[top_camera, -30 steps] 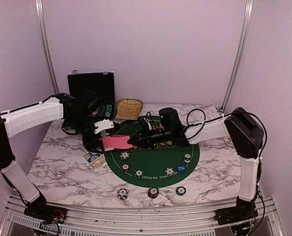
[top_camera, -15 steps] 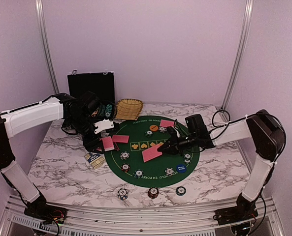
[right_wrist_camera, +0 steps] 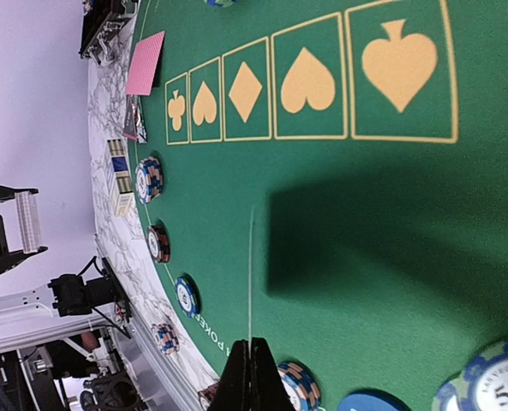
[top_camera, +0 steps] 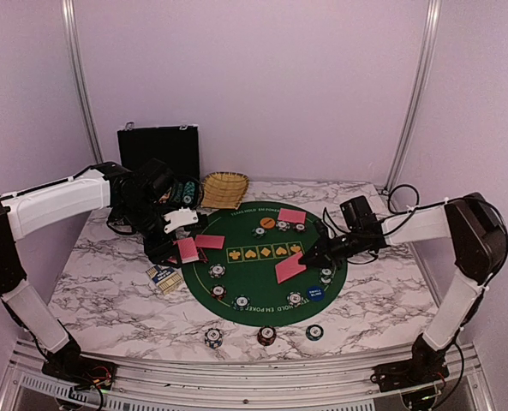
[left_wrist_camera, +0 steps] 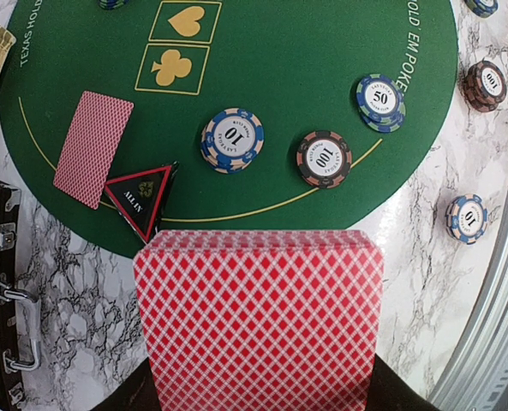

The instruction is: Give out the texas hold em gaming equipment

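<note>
The marble table [top_camera: 108,291] carries a green mat [top_camera: 266,282]. At the mat's left edge, the left claw [top_camera: 182,250] pinches the deck [left_wrist_camera: 258,317]. The right claw [top_camera: 312,257], pressed together, pinches one card [top_camera: 289,268] over the mat's right side. Chips [left_wrist_camera: 232,139] line the mat's near rim.

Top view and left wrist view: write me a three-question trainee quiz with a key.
1. True or false: the right gripper is shut on a playing card over the green mat.
2. In the left wrist view, which chip value lies nearest the ALL IN triangle marker? A) 10 B) 50 C) 100
3. Fill in: the left gripper holds a ___ of red-backed cards.
Key: 1 true; 2 A, the 10 chip; 3 deck.
</note>
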Robot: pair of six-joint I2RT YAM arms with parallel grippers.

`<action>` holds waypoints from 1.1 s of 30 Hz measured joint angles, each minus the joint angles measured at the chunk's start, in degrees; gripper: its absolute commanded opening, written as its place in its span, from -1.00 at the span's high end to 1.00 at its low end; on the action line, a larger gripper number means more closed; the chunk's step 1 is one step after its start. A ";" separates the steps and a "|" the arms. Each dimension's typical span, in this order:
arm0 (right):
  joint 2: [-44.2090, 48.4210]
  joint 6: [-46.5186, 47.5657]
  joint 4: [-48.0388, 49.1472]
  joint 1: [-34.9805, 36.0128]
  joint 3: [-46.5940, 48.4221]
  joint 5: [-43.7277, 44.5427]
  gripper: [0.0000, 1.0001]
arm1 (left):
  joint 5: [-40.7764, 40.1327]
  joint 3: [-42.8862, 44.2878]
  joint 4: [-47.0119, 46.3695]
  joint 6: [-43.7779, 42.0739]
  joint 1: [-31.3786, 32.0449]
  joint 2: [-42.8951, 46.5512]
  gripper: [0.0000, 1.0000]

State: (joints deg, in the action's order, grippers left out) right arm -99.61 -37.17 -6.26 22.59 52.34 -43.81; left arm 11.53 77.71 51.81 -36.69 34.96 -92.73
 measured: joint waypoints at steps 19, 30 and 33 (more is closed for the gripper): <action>2.69 7.06 -9.66 -0.70 -1.84 5.01 1.00 | 0.02 0.00 0.37 -0.24 0.00 0.00 1.00; 6.67 9.20 -14.40 -0.70 -3.17 8.87 0.53 | 0.26 0.00 0.42 -0.66 0.00 0.00 1.00; 7.52 9.86 -15.82 -0.70 -3.17 10.23 0.36 | 0.46 0.00 0.44 -0.74 0.00 0.00 1.00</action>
State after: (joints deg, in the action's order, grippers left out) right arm -92.09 -27.31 -22.09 21.89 49.17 -33.58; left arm 11.99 77.71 52.25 -37.43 34.96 -92.73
